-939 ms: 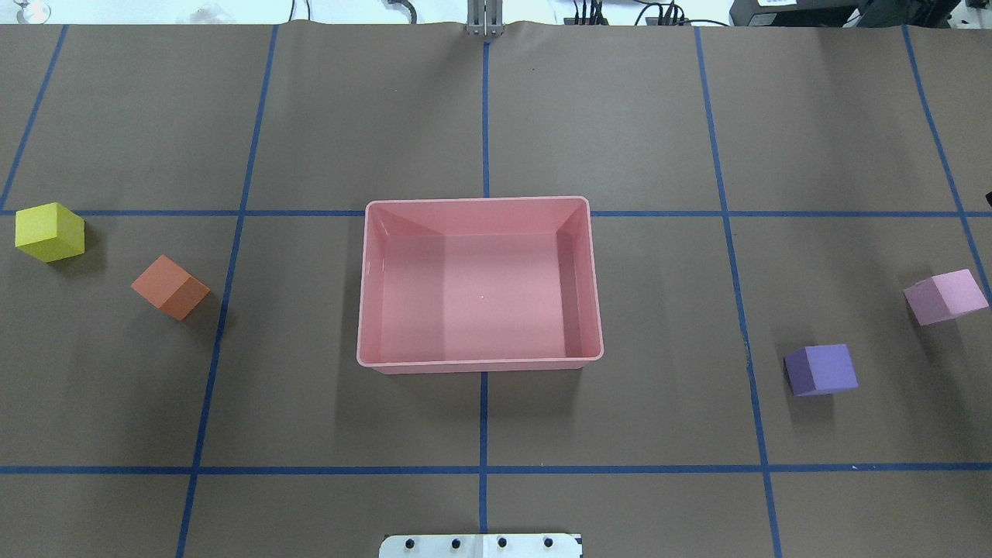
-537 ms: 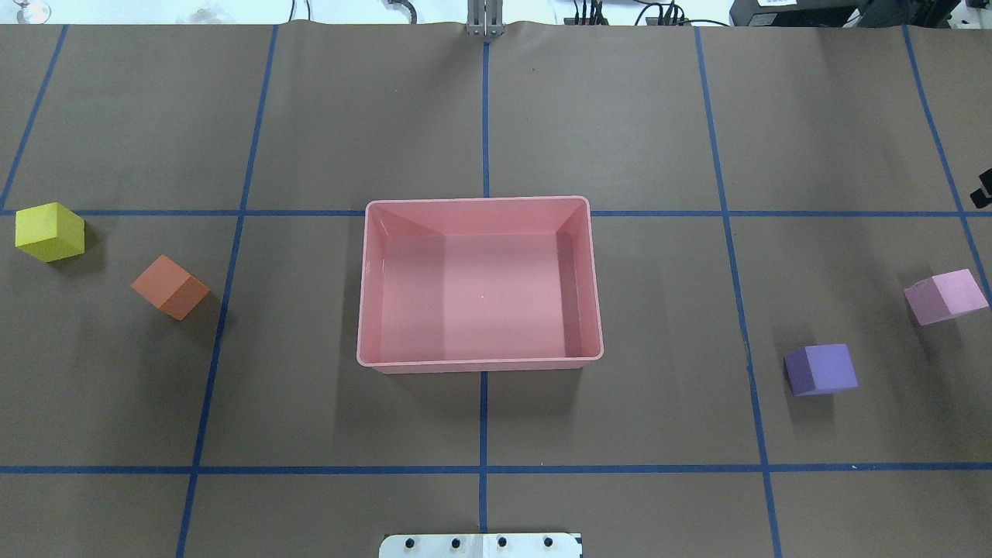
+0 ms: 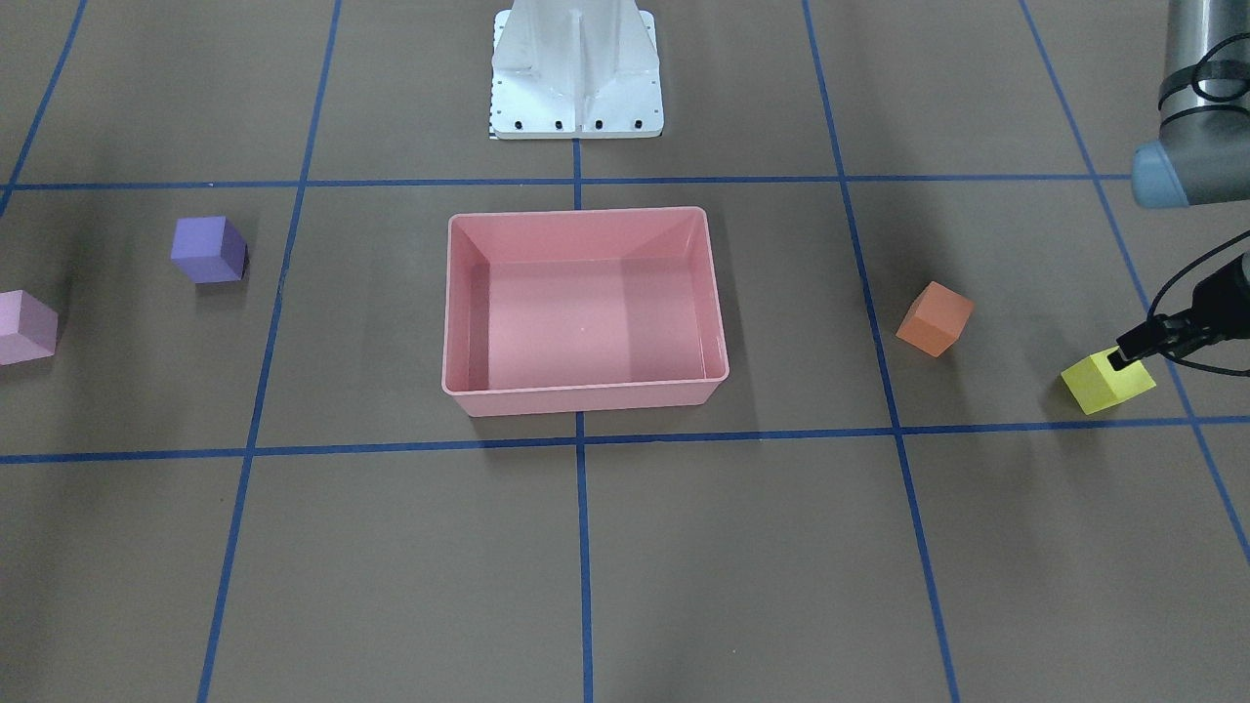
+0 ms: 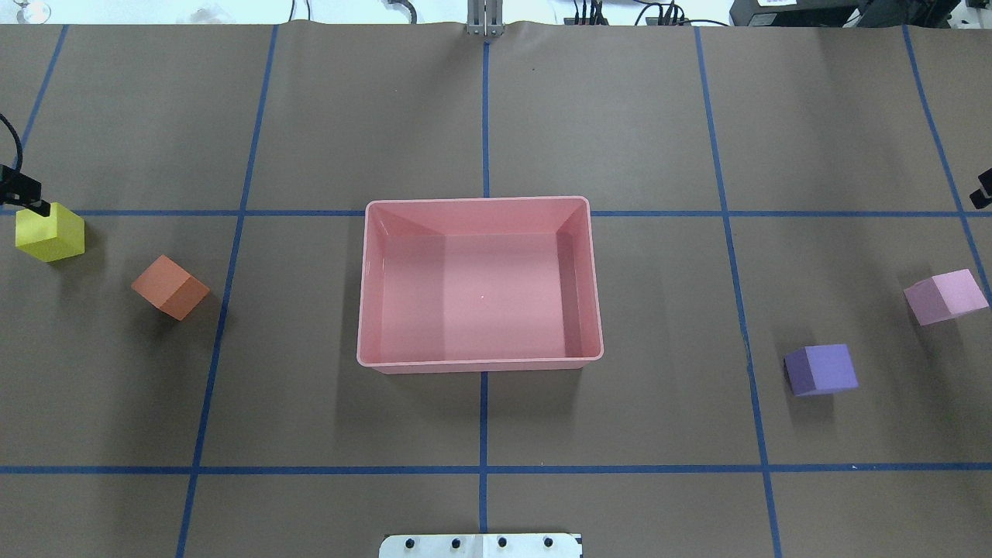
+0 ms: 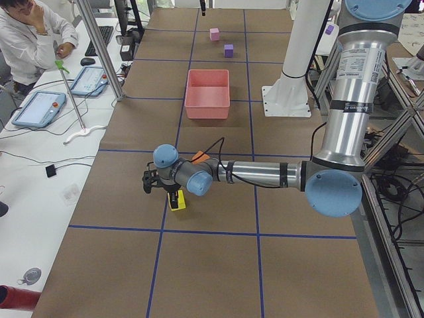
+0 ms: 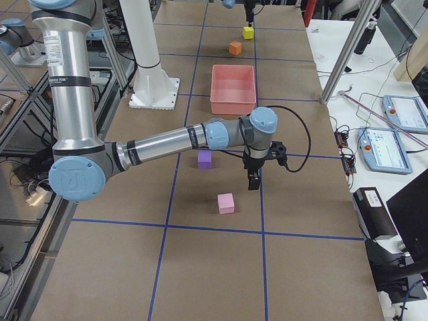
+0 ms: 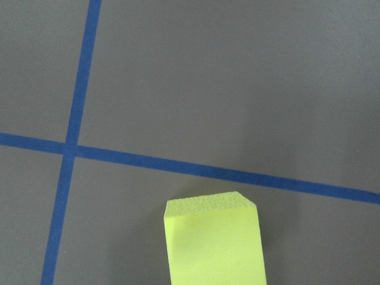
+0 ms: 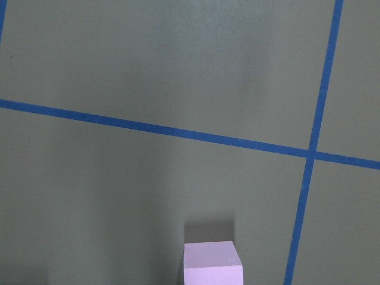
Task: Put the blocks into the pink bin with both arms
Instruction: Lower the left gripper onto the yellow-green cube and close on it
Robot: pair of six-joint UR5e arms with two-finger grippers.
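Note:
The pink bin (image 4: 480,361) stands empty at the table's middle. The yellow block (image 4: 50,232) and the orange block (image 4: 170,287) lie to its left, the purple block (image 4: 821,370) and the light pink block (image 4: 945,296) to its right. My left gripper (image 3: 1128,353) hangs just above the yellow block's far top edge; that block fills the bottom of the left wrist view (image 7: 214,243). My right gripper (image 6: 254,179) hovers beyond the light pink block (image 6: 226,203), apart from it. The jaws of both grippers are open.
The white pedestal (image 3: 576,68) stands at the robot's side of the table. Blue tape lines grid the brown cover. A side table with tablets (image 5: 41,107) and a seated operator (image 5: 30,36) runs along the far edge.
My left gripper's tip has come into the overhead view at the left edge, by the yellow block. The right gripper's tip edged in at the right edge. No block has moved.

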